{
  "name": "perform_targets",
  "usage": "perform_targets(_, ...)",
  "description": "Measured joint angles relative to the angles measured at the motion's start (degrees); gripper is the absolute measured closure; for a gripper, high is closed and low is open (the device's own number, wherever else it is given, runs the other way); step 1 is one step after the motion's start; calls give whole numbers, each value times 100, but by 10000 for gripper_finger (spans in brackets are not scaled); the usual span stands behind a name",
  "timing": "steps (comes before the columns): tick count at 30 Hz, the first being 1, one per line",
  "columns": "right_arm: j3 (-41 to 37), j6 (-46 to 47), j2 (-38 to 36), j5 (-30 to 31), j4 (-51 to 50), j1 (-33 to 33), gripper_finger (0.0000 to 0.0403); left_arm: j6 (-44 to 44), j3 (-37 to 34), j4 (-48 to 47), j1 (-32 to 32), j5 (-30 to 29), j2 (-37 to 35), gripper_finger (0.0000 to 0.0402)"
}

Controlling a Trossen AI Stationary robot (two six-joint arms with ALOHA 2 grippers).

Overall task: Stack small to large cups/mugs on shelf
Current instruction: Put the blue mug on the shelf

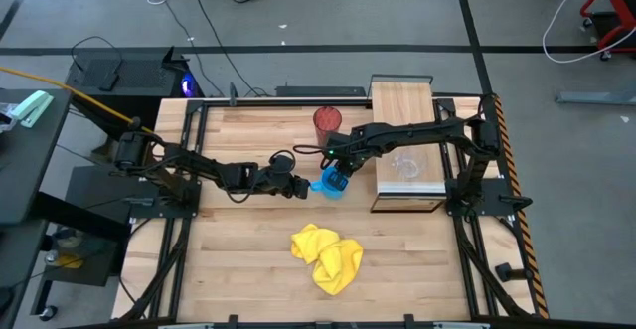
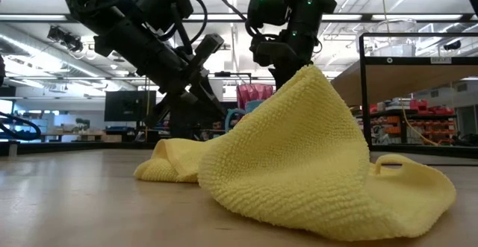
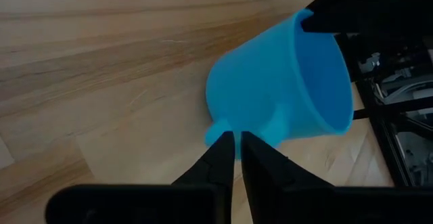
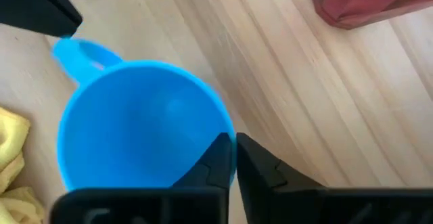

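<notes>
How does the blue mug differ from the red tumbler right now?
The blue mug is opaque with a handle; the red tumbler is see-through and shows none. The mug looks shorter, the tumbler taller. The right end effector pinches the mug's rim and the left end effector grips its handle, while the tumbler stands untouched. Both are off the shelf, over the table.

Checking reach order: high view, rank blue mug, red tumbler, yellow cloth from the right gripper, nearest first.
From the right gripper:
1. blue mug, rim pinched between its fingers.
2. red tumbler, upright, toward the table's far edge.
3. yellow cloth, crumpled toward the near edge.
</notes>
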Motion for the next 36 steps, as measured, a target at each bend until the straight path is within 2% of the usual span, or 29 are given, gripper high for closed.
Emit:
perform_targets(3, 0, -78, 0, 1, 5, 0, 395, 12, 0, 108, 0, 0, 0, 367)
perform_targets(7, 0, -176, 0, 3, -2, 11, 394, 266, -2, 176, 0, 2, -88, 376)
perform_targets(14, 221, -252, 0, -1, -373, 12, 399, 724, 0, -71, 64, -40, -719, 391)
perform_targets(19, 947, -368, 0, 34, -900, 12, 400, 822, 0, -722, 215, -230, -1189, 387)
perform_targets(25, 1987, -531, 0, 355, -1799, 12, 401, 912, -2, -1305, 281, -346, -1512, 380)
perform_targets(29, 2641, -637, 0, 638, -2583, 4, 402, 970, -2, -1358, 280, -400, -1526, 389)
perform_targets(36, 3637, -670, 0, 693, -3886, -295, 402, 1057, -2, -1347, 284, -413, -1541, 385)
